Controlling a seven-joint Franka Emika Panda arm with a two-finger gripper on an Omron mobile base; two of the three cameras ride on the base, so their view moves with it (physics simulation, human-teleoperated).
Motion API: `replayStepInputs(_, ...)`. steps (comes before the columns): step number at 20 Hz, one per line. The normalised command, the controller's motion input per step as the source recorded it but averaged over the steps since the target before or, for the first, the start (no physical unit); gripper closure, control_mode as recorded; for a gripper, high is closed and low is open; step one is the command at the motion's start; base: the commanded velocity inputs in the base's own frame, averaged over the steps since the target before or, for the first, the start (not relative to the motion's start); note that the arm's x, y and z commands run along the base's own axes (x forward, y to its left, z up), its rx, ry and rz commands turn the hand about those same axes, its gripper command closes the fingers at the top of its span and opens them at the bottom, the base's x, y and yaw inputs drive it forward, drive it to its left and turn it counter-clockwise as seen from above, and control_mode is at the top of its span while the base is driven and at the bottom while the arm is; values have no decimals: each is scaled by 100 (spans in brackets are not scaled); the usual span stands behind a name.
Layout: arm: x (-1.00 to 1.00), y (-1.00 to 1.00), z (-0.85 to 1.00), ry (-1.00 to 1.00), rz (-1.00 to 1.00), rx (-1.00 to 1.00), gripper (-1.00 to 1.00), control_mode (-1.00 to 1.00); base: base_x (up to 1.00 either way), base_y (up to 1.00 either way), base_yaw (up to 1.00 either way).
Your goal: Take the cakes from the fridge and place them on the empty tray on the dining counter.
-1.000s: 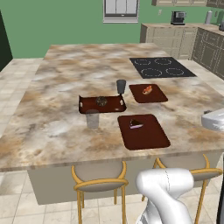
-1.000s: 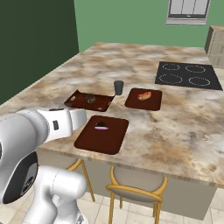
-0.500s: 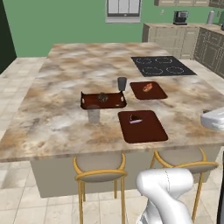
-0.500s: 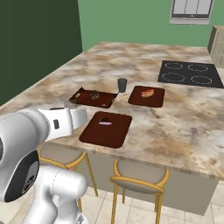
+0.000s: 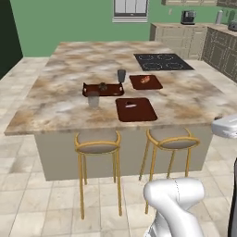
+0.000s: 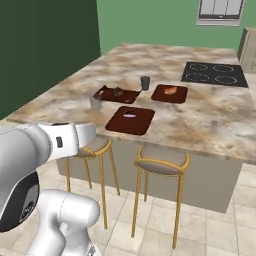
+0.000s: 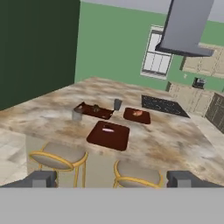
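One small dark cake slice (image 5: 131, 105) (image 6: 129, 115) (image 7: 107, 128) with a pinkish layer lies on the large flat red-brown tray (image 5: 139, 113) (image 6: 132, 124) (image 7: 111, 139). That tray sits near the front edge of the marble dining counter (image 5: 60, 92) (image 6: 210, 110) (image 7: 166, 135). In the hand view my gripper (image 7: 111, 179) is open, its fingertips wide apart with nothing between them. It hangs well back from the counter, looking over the stools at the tray. The fridge is out of view.
Behind the tray stand a rimmed tray (image 5: 90, 90) with a round dark pastry, a glass (image 5: 94, 99), a dark cup (image 5: 121, 75) and a smaller tray (image 5: 150, 84) with reddish food. The cooktop (image 5: 162, 61) lies farther back. Two stools (image 5: 97, 148) (image 5: 172, 141) stand before the counter.
The whole picture has shifted: the base has backed away from the counter, which now looks farther off, with the stools and floor in full view. The gripper stays open.
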Motion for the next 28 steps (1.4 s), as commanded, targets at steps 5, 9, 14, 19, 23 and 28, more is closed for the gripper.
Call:
replayStepInputs(5,0,0,0,0,0,0,-100,100,-10,-100,0)
replayStepInputs(9,0,0,0,0,0,0,-100,100,-2,-100,0)
replayStepInputs(14,0,0,0,0,0,0,-100,100,0,-100,0)
replayStepInputs(19,0,0,0,0,0,0,-100,100,0,-100,0)
replayStepInputs(23,0,0,0,0,0,0,-100,100,1,-100,0)
replayStepInputs(28,0,0,0,0,0,0,-100,100,48,-85,0)
